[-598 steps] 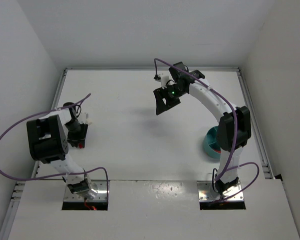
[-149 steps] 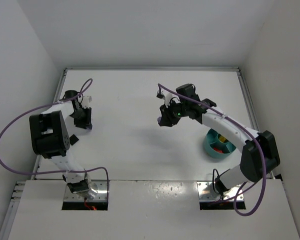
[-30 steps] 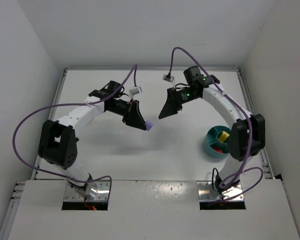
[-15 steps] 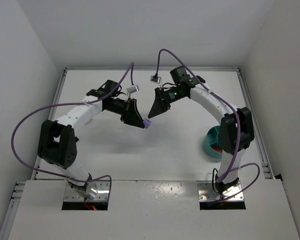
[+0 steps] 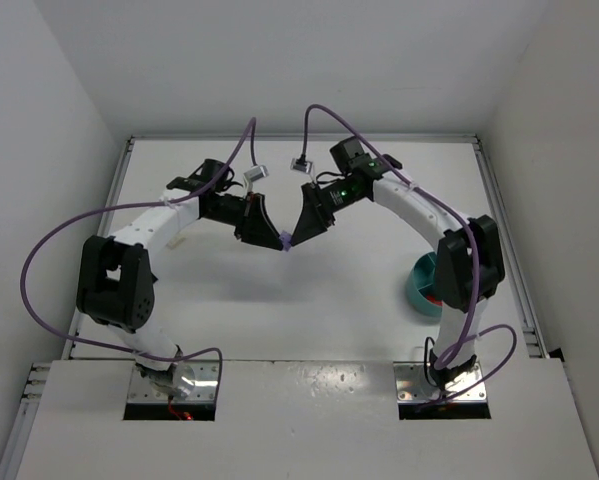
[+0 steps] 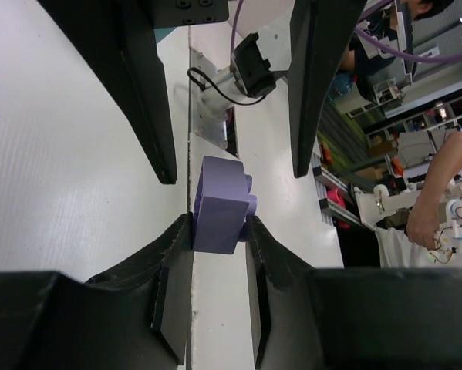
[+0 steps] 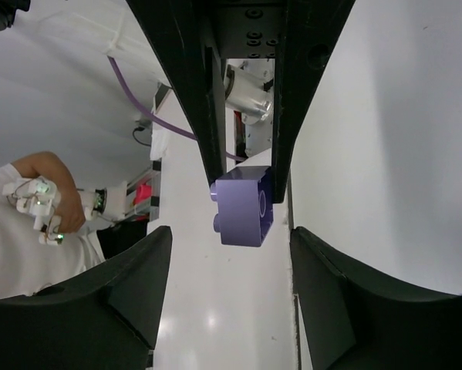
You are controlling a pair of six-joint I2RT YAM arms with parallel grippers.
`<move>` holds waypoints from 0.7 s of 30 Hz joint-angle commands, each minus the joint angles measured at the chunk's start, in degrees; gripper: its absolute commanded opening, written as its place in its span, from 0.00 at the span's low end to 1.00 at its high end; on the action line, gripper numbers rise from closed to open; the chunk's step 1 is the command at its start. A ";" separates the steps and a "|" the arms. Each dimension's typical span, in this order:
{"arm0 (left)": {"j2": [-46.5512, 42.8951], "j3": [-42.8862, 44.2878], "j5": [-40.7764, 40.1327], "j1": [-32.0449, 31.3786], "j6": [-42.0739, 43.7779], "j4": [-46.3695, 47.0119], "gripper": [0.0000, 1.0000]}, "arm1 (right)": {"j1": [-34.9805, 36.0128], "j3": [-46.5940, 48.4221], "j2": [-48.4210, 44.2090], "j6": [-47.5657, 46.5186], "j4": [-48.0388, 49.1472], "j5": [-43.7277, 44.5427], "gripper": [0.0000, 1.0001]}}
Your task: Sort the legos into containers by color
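Left gripper pinches the lavender brick at the centre of the top view; right gripper stands wide, fingers flanking the brick, untouching; bowl lower right, well apart.

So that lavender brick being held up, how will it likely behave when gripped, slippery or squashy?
The lavender brick is likely rigid: the left fingers pinch it with no visible dent. Its smooth flat sides look slippery, so it might twist in a light pinch. Being tiny beside the fingers, it is probably very light.
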 commanded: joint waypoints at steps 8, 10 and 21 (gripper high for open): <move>-0.41 -0.68 4.69 0.37 2.10 0.88 0.08 | 2.07 4.27 1.18 -0.08 1.47 0.97 0.59; -0.41 -0.69 4.69 0.37 2.10 0.88 0.08 | 2.60 4.27 1.18 -0.08 1.99 0.97 0.51; -0.41 -0.16 4.16 0.90 1.57 0.88 0.62 | 2.60 2.69 -1.36 -1.23 1.29 5.17 0.08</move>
